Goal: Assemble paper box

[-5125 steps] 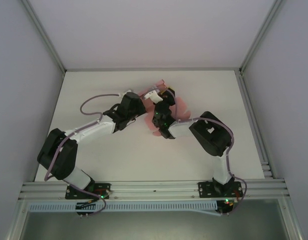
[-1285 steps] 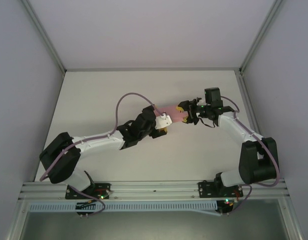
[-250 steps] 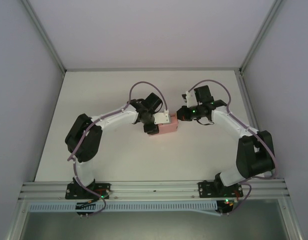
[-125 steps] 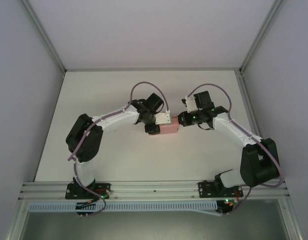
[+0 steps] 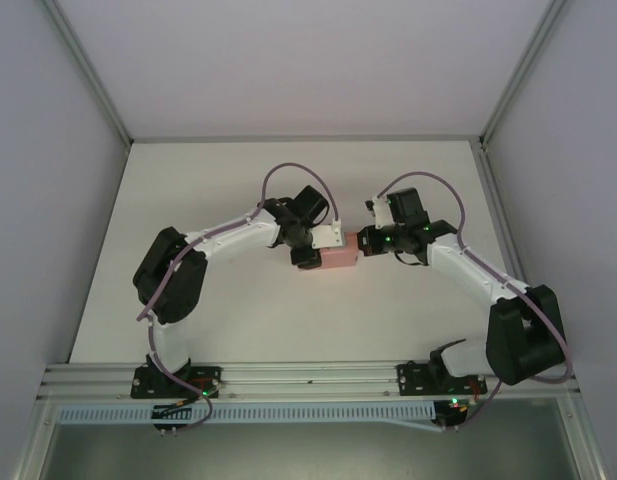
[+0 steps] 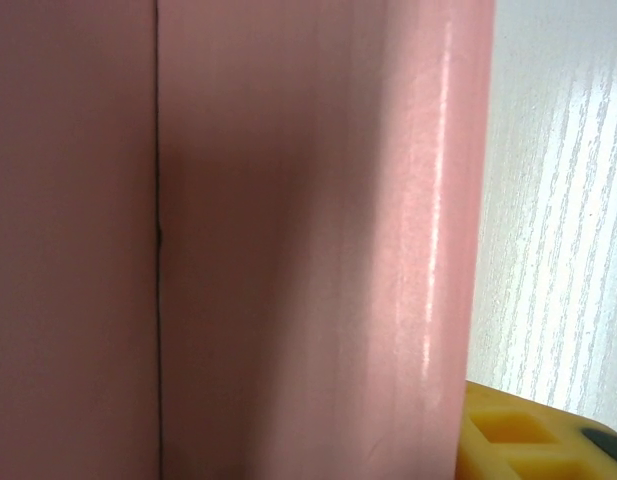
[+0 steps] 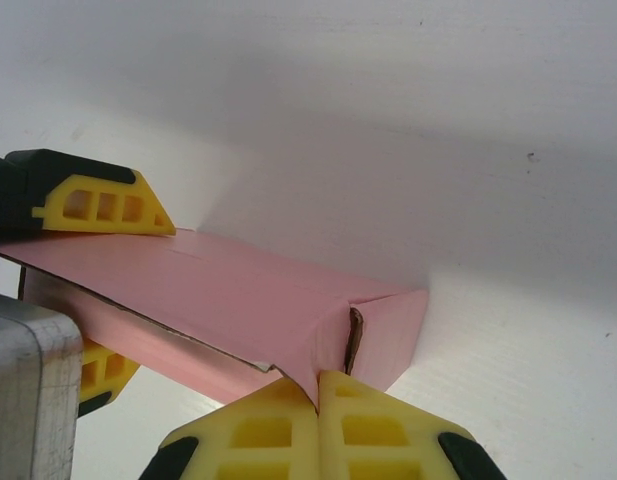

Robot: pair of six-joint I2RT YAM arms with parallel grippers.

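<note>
The paper box [image 5: 339,257] is a small pink folded box lying at the middle of the table [image 5: 208,180]. My left gripper [image 5: 316,247] is part open around its left end. In the right wrist view its yellow fingers [image 7: 100,206] sit one above and one below the box [image 7: 228,290]. The left wrist view is mostly pink card [image 6: 288,230], with one yellow finger [image 6: 533,435] at the bottom right. My right gripper [image 7: 318,395] is at the box's right end [image 5: 362,243]. Its fingers are pressed together on the edge of the end flap [image 7: 333,335].
White enclosure walls and metal frame posts [image 5: 508,100] surround the table. A metal rail [image 5: 308,380] carries the arm bases along the near edge. Bare tabletop lies to the left, behind the arms and in front of the box.
My right gripper has moved nearer and slightly right, up against the box's right end. The left arm and the box have moved too.
</note>
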